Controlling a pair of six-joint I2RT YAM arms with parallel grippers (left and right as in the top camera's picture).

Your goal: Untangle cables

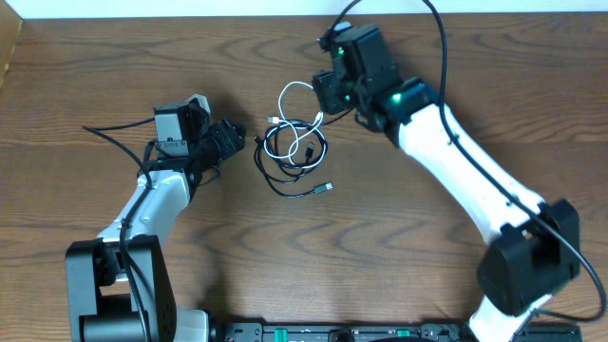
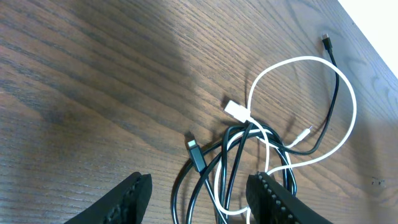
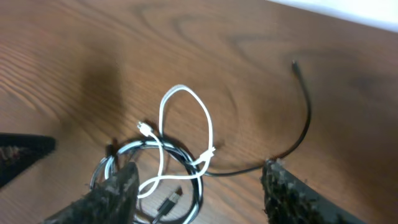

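The cables (image 1: 294, 142) lie in one tangle at the table's middle. A white cord (image 1: 290, 92) loops out at the top, and black cords (image 1: 285, 160) coil below it, with a plug end (image 1: 326, 187) trailing right. My left gripper (image 1: 233, 141) is just left of the tangle and open. In its wrist view the black coils (image 2: 227, 155) and white cord (image 2: 298, 59) lie between and ahead of the left gripper (image 2: 202, 199). My right gripper (image 1: 328, 95) is at the tangle's upper right. It (image 3: 199, 196) stands open over the white loop (image 3: 208, 124) and black coil (image 3: 186, 155), holding nothing.
A loose thin black cord (image 3: 305, 124) runs toward the table's far edge (image 3: 348, 15). Thick black arm cables (image 1: 445, 57) arc over the right arm; another (image 1: 114, 138) trails left of the left arm. Arm bases (image 1: 104, 285) stand at the front.
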